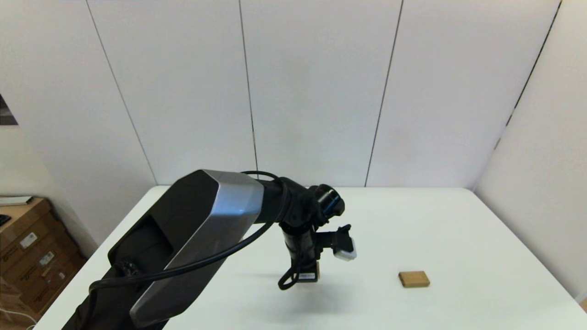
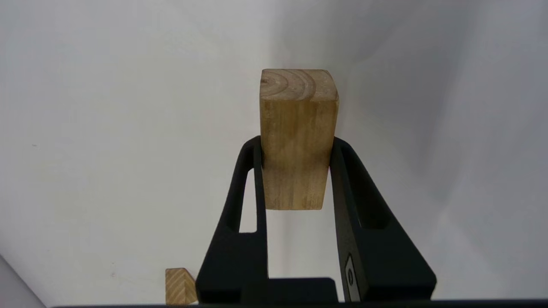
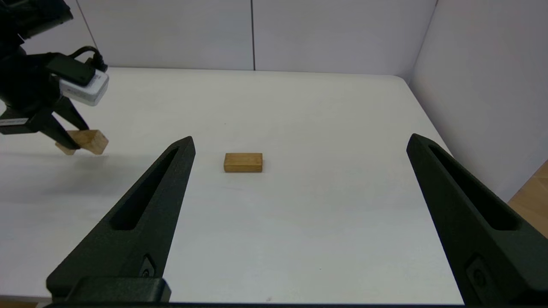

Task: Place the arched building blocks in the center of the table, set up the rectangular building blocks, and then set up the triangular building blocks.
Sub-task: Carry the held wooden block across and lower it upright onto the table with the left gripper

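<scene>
My left gripper (image 1: 308, 276) is shut on the arched block (image 2: 297, 111), a chunky tan wooden piece held by its two long sides near the middle of the table (image 1: 458, 229). Its arch hollow does not show. The right wrist view has the same block (image 3: 87, 141) low over the tabletop; whether it touches, I cannot tell. The rectangular block (image 1: 414, 278), a flat tan slab, lies flat to the right of the left gripper and ahead of my right gripper (image 3: 300, 137), which stands wide open and holds nothing. One end of the small triangular block (image 2: 180, 285) peeks out beside a left finger.
White wall panels (image 1: 321, 91) close off the table's far edge and right side. Cardboard boxes (image 1: 27, 256) stand on the floor beyond the table's left edge. The left arm's large upper link (image 1: 192, 238) covers the near left part of the tabletop in the head view.
</scene>
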`<state>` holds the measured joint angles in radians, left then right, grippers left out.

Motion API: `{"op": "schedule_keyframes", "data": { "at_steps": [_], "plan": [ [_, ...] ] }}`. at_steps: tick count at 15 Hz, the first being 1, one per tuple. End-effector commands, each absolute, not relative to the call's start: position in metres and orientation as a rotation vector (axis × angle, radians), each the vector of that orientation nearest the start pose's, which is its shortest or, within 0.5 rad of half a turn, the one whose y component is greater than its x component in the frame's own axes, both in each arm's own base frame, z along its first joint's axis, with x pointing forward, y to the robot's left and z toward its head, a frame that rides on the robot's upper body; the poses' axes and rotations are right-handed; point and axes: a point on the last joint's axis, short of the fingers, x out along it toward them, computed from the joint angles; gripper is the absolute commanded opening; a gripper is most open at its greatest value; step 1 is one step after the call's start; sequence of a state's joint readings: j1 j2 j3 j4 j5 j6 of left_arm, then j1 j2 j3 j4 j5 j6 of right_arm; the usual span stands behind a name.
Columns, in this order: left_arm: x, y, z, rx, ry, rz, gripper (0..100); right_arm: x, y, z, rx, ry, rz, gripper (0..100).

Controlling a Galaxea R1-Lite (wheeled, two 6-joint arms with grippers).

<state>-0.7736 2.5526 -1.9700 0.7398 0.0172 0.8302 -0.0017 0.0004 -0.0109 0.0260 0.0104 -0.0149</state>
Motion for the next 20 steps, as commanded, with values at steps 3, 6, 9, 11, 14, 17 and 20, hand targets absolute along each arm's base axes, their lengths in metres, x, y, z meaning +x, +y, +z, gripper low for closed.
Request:
{"op": "schedule_keyframes", "data": {
  "at_steps": [3,6,9,11,14,17,20],
  "plan": [
    [0.3285,-0.3201,0.0338,1.234,0.96,-1.194,0,-0.0236,0.0003,0.0758,-0.015,0.015,0.009,100],
    [0.3298,-0.3224,0.0334,1.232,0.944,-1.194,0,-0.0236,0.0003,0.0758,-0.015,0.015,0.009,100],
    [0.3312,-0.3248,0.0275,1.231,0.935,-1.19,0,-0.0236,0.0003,0.0758,-0.015,0.015,0.009,100],
    [0.3311,-0.3247,0.0275,1.231,0.937,-1.191,0,-0.0236,0.0003,0.0758,-0.015,0.015,0.009,100],
    [0.331,-0.3246,0.0268,1.232,0.939,-1.194,0,-0.0236,0.0003,0.0758,-0.015,0.015,0.009,100],
    [0.3309,-0.3246,0.026,1.233,0.941,-1.197,0,-0.0236,0.0003,0.0758,-0.015,0.015,0.009,100],
    [0.3307,-0.3243,0.0259,1.259,0.929,-1.215,0,-0.0236,0.0003,0.0758,-0.015,0.015,0.009,100]
  ]
}}
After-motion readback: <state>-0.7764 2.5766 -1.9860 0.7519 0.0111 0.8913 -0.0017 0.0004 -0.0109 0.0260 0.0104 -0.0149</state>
